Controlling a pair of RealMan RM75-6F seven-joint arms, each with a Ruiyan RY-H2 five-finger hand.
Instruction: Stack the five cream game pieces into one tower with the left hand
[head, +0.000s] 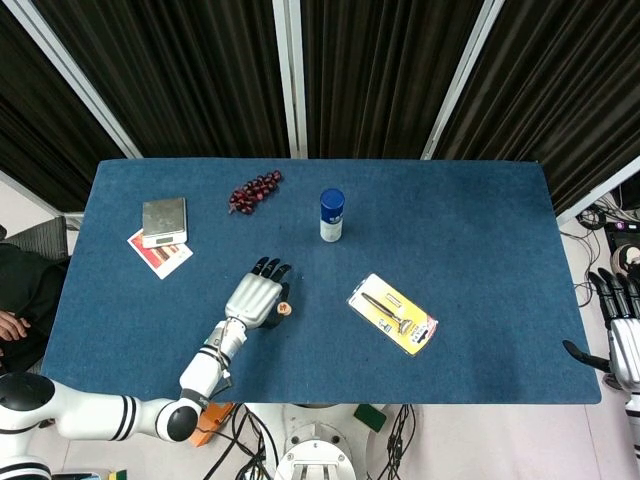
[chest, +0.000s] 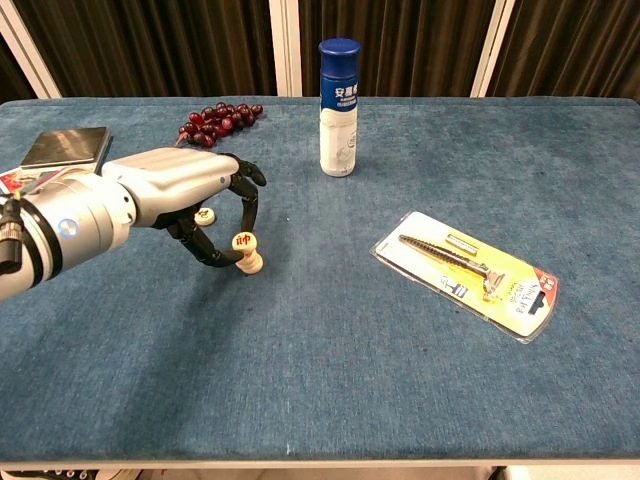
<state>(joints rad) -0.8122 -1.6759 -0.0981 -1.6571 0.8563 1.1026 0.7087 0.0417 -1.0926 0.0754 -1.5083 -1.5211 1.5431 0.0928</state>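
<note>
The left hand (chest: 190, 195) arches over the blue felt table (chest: 330, 350), dark fingertips (chest: 243, 222) pinching a cream disc (chest: 243, 241) with a red character, set tilted on the small stack (chest: 250, 263) beneath it. Another cream piece (chest: 205, 216) lies flat under the palm. Farther left sits a metal scale (head: 164, 220) on a card (head: 160, 252); behind are dark red grapes (chest: 215, 119). Right stand a white can (chest: 338, 105) with a blue cap, its print unreadable, and a razor (chest: 465, 273) in a yellow blister pack. The right hand (head: 624, 335) hangs off the table's edge, fingers spread, holding nothing.
</note>
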